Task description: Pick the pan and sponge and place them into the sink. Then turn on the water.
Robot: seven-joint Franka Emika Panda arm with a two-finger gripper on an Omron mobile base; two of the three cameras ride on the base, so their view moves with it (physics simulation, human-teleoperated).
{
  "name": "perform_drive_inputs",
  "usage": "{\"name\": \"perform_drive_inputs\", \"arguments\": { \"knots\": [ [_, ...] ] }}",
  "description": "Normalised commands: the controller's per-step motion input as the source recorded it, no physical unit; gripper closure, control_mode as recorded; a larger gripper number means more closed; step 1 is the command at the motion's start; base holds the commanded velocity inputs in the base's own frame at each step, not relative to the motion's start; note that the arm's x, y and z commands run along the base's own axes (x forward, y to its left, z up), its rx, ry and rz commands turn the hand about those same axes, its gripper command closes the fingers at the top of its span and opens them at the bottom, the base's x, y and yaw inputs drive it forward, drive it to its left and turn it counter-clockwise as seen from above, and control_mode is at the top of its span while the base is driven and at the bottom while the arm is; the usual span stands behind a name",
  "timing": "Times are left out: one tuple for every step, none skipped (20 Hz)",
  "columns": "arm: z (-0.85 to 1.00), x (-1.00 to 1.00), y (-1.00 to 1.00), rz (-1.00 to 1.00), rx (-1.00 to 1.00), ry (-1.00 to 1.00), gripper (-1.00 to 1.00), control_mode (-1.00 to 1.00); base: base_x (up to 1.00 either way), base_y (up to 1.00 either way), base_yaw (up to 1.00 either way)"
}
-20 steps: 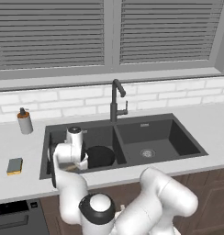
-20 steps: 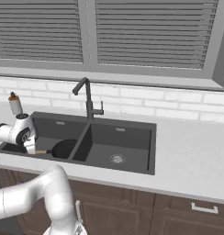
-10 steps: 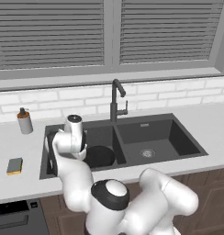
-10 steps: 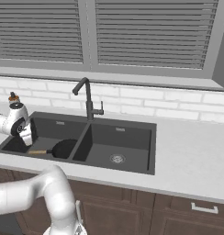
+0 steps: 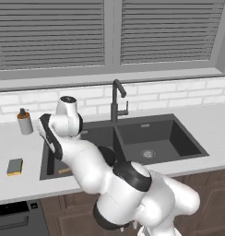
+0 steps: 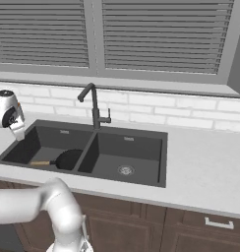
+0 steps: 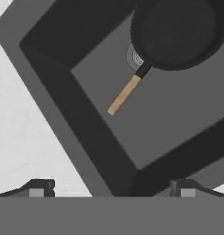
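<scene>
Pan (image 7: 178, 32) is seen lying in sink's (image 6: 141, 170) left basin, part over drain; sponge (image 5: 14, 166) left on counter; gripper (image 7: 111, 187) spread wide, nothing held.

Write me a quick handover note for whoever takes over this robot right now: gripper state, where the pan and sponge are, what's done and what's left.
Gripper: open, holding nothing, above the left basin's front-left corner.
Pan: lying in the left basin of the sink, partly over the drain, handle toward the gripper. Done.
Sponge: on the counter left of the sink. Not yet picked.
Faucet: no water running.
Left: pick up the sponge, put it in the sink, turn on the water.
</scene>
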Motion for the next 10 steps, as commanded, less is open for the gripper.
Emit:
{"name": "perform_drive_inputs", "arguments": {
  "knots": [
    [0.29, -0.43, 0.59, 0.34, 0.0, 0.0, -1.0, -1.0, 0.0, 0.0, 0.0],
    [0.14, -0.45, 0.54, 0.39, 0.0, -0.01, -1.0, -1.0, 0.0, 0.0, 0.0],
    [0.02, -0.46, 0.51, 0.42, 0.0, -0.02, -1.0, -1.0, 0.0, 0.0, 0.0],
    [0.0, -0.41, 0.46, 0.47, 0.0, -0.01, -1.0, -1.0, 0.0, 0.0, 0.0],
    [0.0, -0.39, 0.46, 0.52, 0.0, -0.02, -1.0, -1.0, 0.0, 0.0, 0.0],
    [0.0, -0.4, 0.42, 0.51, 0.0, -0.05, -1.0, -1.0, 0.0, 0.0, 0.0],
    [-0.06, -0.34, 0.38, 0.51, 0.0, -0.03, -1.0, -1.0, 0.0, 0.0, 0.0],
    [-0.11, -0.36, 0.32, 0.48, 0.0, -0.07, -1.0, -1.0, 0.0, 0.0, 0.0],
    [-0.2, -0.37, 0.31, 0.46, 0.0, -0.08, -1.0, -1.0, 0.0, 0.0, 0.0],
    [-0.19, -0.34, 0.3, 0.44, 0.0, -0.09, -1.0, -1.0, 0.0, 0.0, 0.0]
  ]
}}
